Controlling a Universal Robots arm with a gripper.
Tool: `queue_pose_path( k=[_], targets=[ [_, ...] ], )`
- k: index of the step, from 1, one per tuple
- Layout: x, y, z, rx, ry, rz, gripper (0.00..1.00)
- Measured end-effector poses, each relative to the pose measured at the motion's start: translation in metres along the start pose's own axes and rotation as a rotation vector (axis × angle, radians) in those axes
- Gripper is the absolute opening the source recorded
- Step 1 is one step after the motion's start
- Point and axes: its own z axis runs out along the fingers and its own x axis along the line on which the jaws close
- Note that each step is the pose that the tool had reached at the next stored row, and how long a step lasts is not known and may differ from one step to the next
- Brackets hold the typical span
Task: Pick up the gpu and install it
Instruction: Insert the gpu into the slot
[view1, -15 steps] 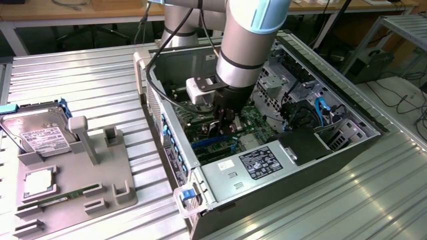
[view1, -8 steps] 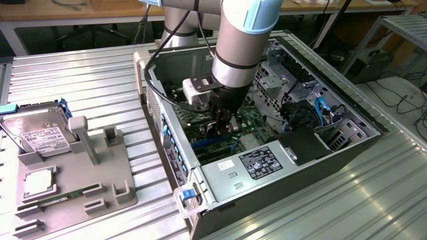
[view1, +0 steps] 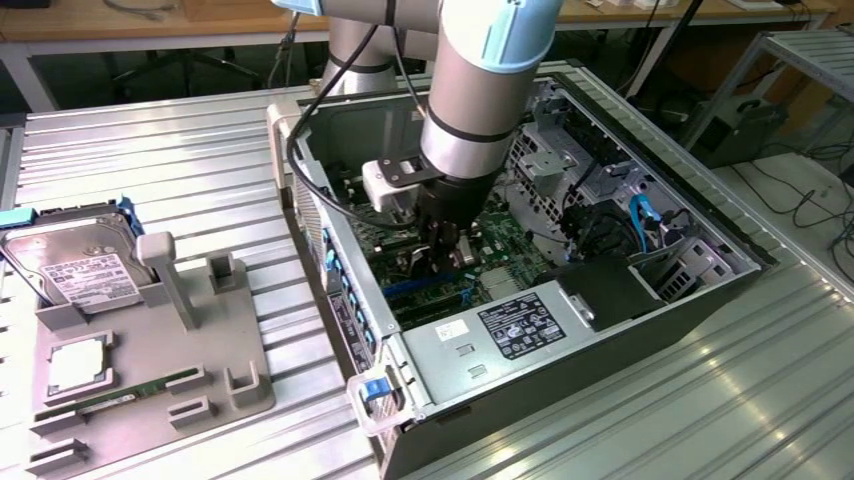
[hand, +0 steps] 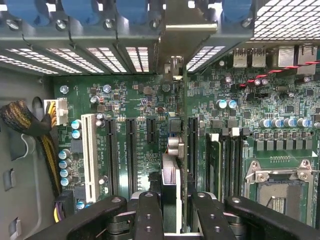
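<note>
now: gpu held edge-on over the board

down inside the open case (view1: 561, 300), the gripper (view1: 447, 250) hangs at the end of the arm (view1: 474, 90), low over the motherboard (view1: 514, 245). in the wrist view the gripper (hand: 170, 212) shows its black fingers (hand: 148, 215) partly closed on the gpu (hand: 171, 170), which stands edge-on between them and runs straight away from the fingers toward the rear slot openings (hand: 100, 55) of the case. its far end, with the metal bracket (hand: 175, 50), reaches up to those openings.

just beside the card on either side lie the long black slots (hand: 131, 150) of the motherboard (hand: 125, 95); a white slot (hand: 90, 155) sits farther out on one side, and on the other side the memory slots (hand: 222, 160) and the cpu socket (hand: 280, 180). whether the card's lower edge is already seated in a slot cannot be told.

well apart from the gripper, outside the case toward the exterior view's left, a grey fixture (view1: 174, 370) rests on the metal table (view1: 174, 170), holding a hard drive (view1: 74, 265) and a memory stick (view1: 120, 393).
</note>
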Motion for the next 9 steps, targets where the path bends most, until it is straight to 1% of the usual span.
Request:
queue_pose_path(
  k=[9],
  targets=[
    [0.0001,0.0005,0.0059,-0.001,0.0001,0.0,0.28]
  ],
)
